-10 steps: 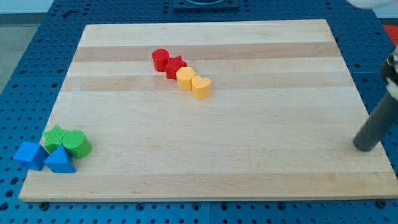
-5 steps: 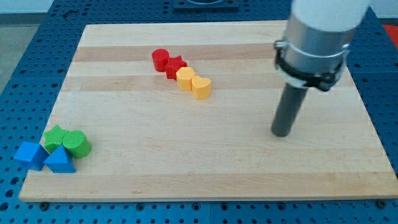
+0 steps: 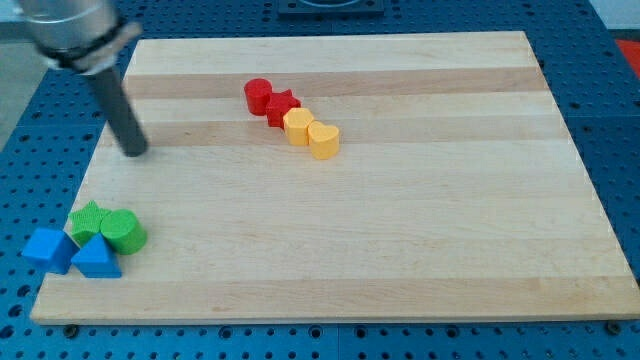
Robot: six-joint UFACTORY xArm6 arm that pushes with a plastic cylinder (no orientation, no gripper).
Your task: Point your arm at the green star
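My tip [image 3: 133, 152] rests on the wooden board [image 3: 400, 250] near its left edge, in the upper half of the view. The rod goes up from it and leans a little to the view's left, into the grey collar at the top left corner. The tool is only a plain rod, so it has nothing to open or to close, and it touches no block.

The green star [image 3: 87, 219] lies near the board's bottom left corner, below my tip and a little to the view's left of it, well apart from it. It sits in a tight cluster of four blocks. The green cylinder [image 3: 124, 231] is just beside it on the view's right and seems to touch it. The blue triangle [image 3: 96, 258] stands in front of both green blocks, toward the view's bottom. Another blue block [image 3: 47, 248], whose shape I cannot tell exactly, is at the far left of the cluster, at the board's edge.

To the view's right of my tip, in the upper middle of the board, four blocks make a slanted row, each touching the next one: a red cylinder [image 3: 258, 95], a red star [image 3: 282, 107], a yellow block [image 3: 298, 127] and a yellow heart [image 3: 324, 140]
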